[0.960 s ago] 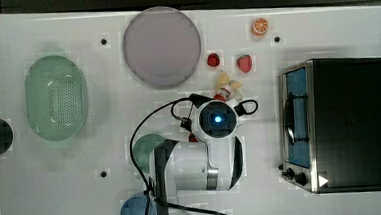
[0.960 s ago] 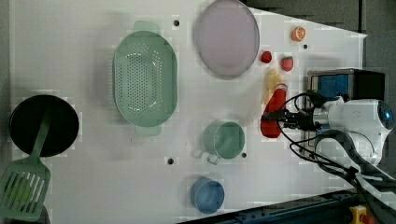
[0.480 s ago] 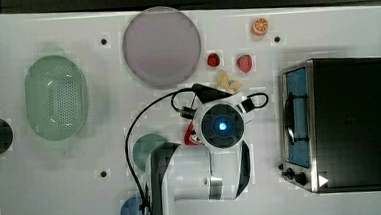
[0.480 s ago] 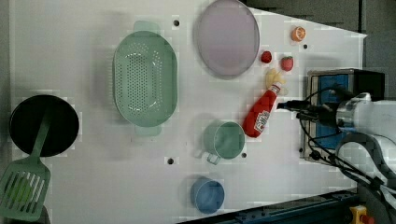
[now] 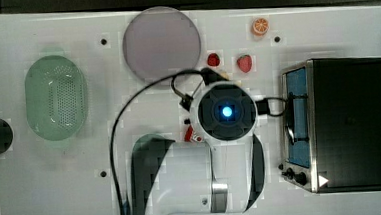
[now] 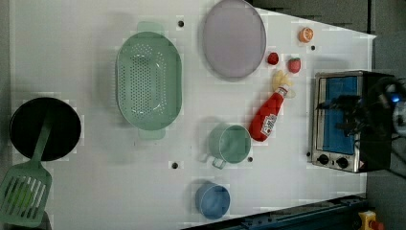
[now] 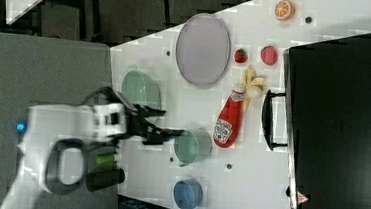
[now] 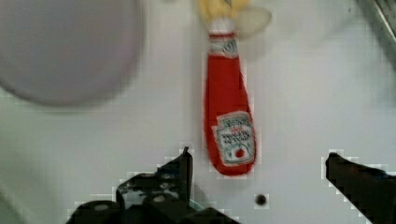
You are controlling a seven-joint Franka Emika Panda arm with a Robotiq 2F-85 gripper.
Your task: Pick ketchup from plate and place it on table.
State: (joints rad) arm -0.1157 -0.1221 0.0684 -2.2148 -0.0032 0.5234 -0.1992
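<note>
The ketchup [image 6: 267, 117] lies flat on the white table [image 6: 72, 48], cap toward the banana, base beside the green cup; I also see the ketchup [image 7: 228, 118] [image 8: 228, 121], and a sliver of the ketchup [image 5: 190, 134] under my wrist. The lilac plate [image 6: 233, 38] [image 5: 162, 41] [image 7: 203, 49] [image 8: 60, 46] has nothing on it and sits apart from the bottle. My gripper [image 8: 259, 158] is open and raised above the bottle's base end, holding nothing. In the right view the gripper [image 7: 164, 123] hangs high over the cup.
A green cup [image 6: 230, 143] stands near the bottle's base. The banana [image 6: 282, 81], two strawberries [image 6: 273, 58] and an orange slice [image 6: 305, 34] lie near the toaster oven [image 6: 342, 120]. The green basket [image 6: 148, 81], blue bowl [image 6: 212, 199] and black pan [image 6: 43, 127] stand farther off.
My gripper has let go of the ketchup and lifted away, moving toward the left view's right. The bottle now lies uncovered on the table and stays still.
</note>
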